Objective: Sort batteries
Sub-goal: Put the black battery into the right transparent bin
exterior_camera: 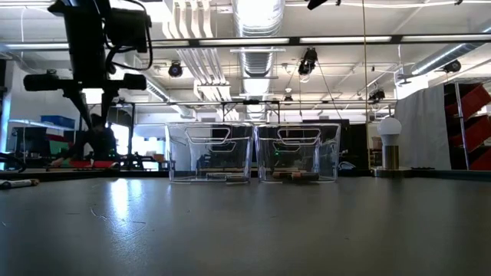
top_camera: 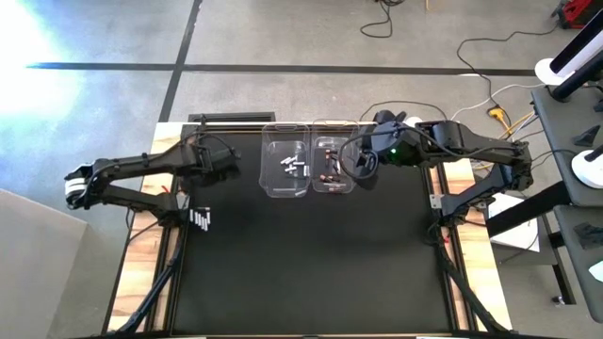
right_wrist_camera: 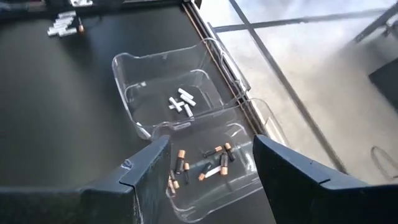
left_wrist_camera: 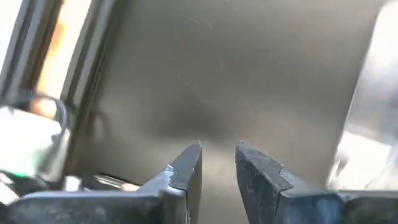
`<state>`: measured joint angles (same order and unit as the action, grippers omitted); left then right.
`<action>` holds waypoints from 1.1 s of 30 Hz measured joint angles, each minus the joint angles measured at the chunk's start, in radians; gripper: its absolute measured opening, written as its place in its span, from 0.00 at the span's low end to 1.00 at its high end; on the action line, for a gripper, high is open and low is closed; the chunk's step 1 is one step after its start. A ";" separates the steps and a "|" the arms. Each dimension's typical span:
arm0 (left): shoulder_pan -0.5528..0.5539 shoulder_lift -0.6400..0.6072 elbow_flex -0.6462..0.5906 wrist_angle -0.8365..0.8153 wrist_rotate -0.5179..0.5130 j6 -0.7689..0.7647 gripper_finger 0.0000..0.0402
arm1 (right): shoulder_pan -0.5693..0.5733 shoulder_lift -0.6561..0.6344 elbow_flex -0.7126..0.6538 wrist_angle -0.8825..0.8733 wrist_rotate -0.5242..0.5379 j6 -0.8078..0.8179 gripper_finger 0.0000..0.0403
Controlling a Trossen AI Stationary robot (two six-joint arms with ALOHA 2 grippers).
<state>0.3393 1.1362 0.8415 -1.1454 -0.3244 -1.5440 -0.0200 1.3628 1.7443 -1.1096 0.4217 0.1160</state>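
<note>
Your right end effector (right_wrist_camera: 208, 168) hangs released over the right bin (top_camera: 332, 168) of dark batteries (right_wrist_camera: 202, 165), likely after a drop; unsorted batteries (top_camera: 202, 220) wait near the desk's left edge, left end effector (left_wrist_camera: 217, 165) parted, empty

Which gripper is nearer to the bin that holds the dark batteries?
The right gripper: it hangs open directly above the dark batteries in their bin. The left gripper is near the table's left edge.

Grey concrete floor (top_camera: 283, 38) with dark tape lines (top_camera: 104, 66), loose cables (top_camera: 382, 24), overhead ceiling ducts (exterior_camera: 257, 19).
</note>
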 joint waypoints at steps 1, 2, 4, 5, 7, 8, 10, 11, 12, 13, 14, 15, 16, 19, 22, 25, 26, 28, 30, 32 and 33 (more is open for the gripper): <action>-0.005 0.000 0.000 0.000 -0.016 -0.087 0.19 | 0.000 0.000 0.000 0.000 0.000 -0.015 0.54; -0.011 0.000 0.000 0.000 -0.033 -0.174 0.19 | 0.000 0.000 0.000 -0.001 0.000 -0.036 0.54; -0.021 0.003 -0.001 -0.007 -0.062 -0.321 0.19 | 0.000 0.000 0.000 -0.012 -0.001 -0.071 0.54; -0.026 0.008 -0.001 -0.017 -0.068 -0.394 0.19 | 0.000 -0.001 0.000 -0.023 -0.001 -0.094 0.54; -0.038 0.020 -0.002 -0.052 -0.070 -0.540 0.19 | 0.000 -0.005 0.000 -0.050 -0.002 -0.134 0.54; -0.046 0.027 -0.002 -0.070 -0.070 -0.602 0.19 | 0.000 -0.006 0.000 -0.065 -0.002 -0.151 0.54; -0.069 0.041 -0.002 -0.110 -0.063 -0.708 0.19 | -0.001 -0.015 0.000 -0.088 -0.002 -0.192 0.54; -0.082 0.049 -0.002 -0.130 -0.051 -0.759 0.19 | -0.005 -0.020 0.000 -0.096 -0.002 -0.213 0.54; -0.098 0.057 -0.002 -0.150 -0.043 -0.808 0.19 | -0.007 -0.026 0.000 -0.102 -0.002 -0.229 0.54; -0.113 0.064 -0.002 -0.167 -0.026 -0.855 0.19 | -0.011 -0.033 0.000 -0.106 -0.003 -0.247 0.54; -0.122 0.074 -0.004 -0.172 -0.005 -0.873 0.19 | -0.019 -0.039 0.000 -0.107 -0.003 -0.267 0.54; -0.126 0.084 -0.006 -0.173 0.011 -0.877 0.19 | -0.028 -0.048 0.000 -0.109 -0.003 -0.280 0.54; -0.132 0.098 -0.009 -0.172 0.026 -0.882 0.19 | -0.037 -0.056 0.000 -0.109 -0.003 -0.296 0.54; -0.160 0.139 -0.010 -0.171 0.043 -0.892 0.19 | -0.069 -0.083 0.000 -0.109 -0.005 -0.330 0.54; -0.180 0.169 -0.008 -0.165 0.109 -0.901 0.19 | -0.104 -0.108 0.000 -0.109 -0.012 -0.343 0.54; -0.193 0.191 -0.007 -0.172 0.192 -0.903 0.19 | -0.134 -0.137 -0.005 -0.108 -0.014 -0.348 0.54; -0.201 0.198 -0.007 -0.186 0.202 -0.919 0.19 | -0.144 -0.145 -0.006 -0.106 -0.014 -0.351 0.54; -0.221 0.212 -0.007 -0.215 0.212 -1.019 0.19 | -0.162 -0.157 -0.008 -0.105 -0.014 -0.353 0.54; -0.227 0.229 -0.007 -0.223 0.230 -1.050 0.19 | -0.178 -0.161 -0.008 -0.104 -0.014 -0.352 0.54; -0.226 0.258 -0.007 -0.241 0.230 -1.050 0.19 | -0.189 -0.164 -0.009 -0.104 -0.014 -0.343 0.54; -0.229 0.277 -0.007 -0.245 0.230 -1.050 0.19 | -0.193 -0.164 -0.009 -0.103 -0.014 -0.339 0.54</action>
<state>0.1103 1.4129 0.8345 -1.3901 -0.0948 -2.5938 -0.2129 1.1988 1.7355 -1.2129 0.4080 -0.2233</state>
